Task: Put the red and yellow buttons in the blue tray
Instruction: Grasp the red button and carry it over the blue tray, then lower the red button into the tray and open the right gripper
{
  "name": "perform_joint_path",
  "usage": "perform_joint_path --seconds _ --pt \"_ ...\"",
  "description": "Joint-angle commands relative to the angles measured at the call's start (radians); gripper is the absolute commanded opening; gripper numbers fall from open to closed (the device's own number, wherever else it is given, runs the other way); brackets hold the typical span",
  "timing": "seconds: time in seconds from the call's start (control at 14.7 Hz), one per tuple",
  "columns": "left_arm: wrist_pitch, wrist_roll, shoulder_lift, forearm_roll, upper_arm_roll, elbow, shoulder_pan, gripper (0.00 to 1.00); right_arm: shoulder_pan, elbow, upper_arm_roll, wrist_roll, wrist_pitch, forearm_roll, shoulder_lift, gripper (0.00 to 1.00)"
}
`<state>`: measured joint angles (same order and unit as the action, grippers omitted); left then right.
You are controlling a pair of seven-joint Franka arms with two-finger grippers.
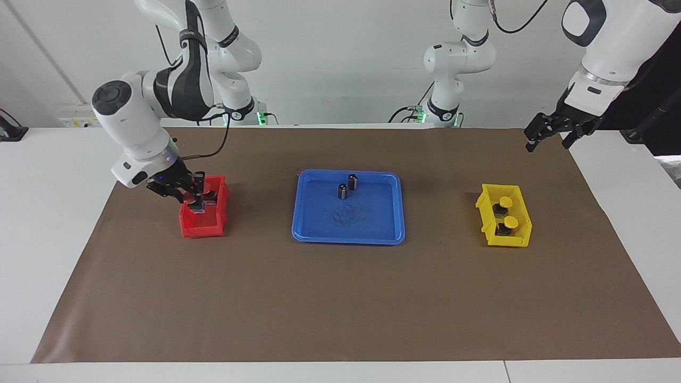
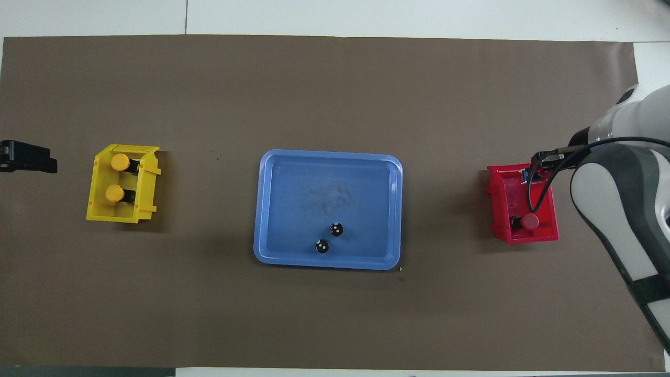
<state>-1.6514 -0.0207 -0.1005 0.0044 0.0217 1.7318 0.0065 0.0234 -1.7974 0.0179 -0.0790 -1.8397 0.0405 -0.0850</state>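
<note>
The blue tray [image 1: 348,226] [image 2: 293,209] lies mid-table and holds two dark capless cylinders [image 1: 347,186]. Two yellow buttons [image 1: 508,211] [image 2: 117,178] lie in the yellow bin [image 1: 487,213] [image 2: 97,204] toward the left arm's end. One red button [image 2: 529,222] shows in the red bin [image 1: 202,229] [image 2: 523,238], in the part nearer to the robots. My right gripper [image 1: 196,205] is lifting something out of the red bin's other part; what its fingers touch is hidden, and the second red button does not show. My left gripper [image 1: 550,139] [image 2: 26,157] waits open in the air past the yellow bin.
A brown mat [image 1: 340,298] covers the table between white margins. The right arm's body hangs over the table edge beside the red bin [image 2: 623,199].
</note>
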Motion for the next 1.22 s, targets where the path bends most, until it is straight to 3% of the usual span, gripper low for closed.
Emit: perform_joint_path --seconds 0.0,0.2,0.54,0.82,1.15 --pt "0.021 0.008 -0.005 -0.015 0.004 -0.008 0.010 1.00 0.114 0.257 -0.006 0.170 0.123 0.021 -0.139 0.17" --pt "0.021 0.008 -0.005 -0.015 0.004 -0.008 0.010 1.00 0.254 0.305 -0.007 0.417 0.074 0.027 -0.177 0.14" --pt "0.021 0.008 -0.005 -0.015 0.004 -0.008 0.010 1.00 0.420 0.264 -0.007 0.663 -0.099 0.065 -0.199 0.13" --pt "0.021 0.008 -0.005 -0.015 0.004 -0.008 0.010 1.00 0.506 0.237 -0.007 0.768 -0.206 0.052 -0.260 0.13" --pt "0.021 0.008 -0.005 -0.015 0.004 -0.008 0.010 1.00 0.579 0.236 -0.007 0.817 -0.236 0.018 -0.340 0.14"
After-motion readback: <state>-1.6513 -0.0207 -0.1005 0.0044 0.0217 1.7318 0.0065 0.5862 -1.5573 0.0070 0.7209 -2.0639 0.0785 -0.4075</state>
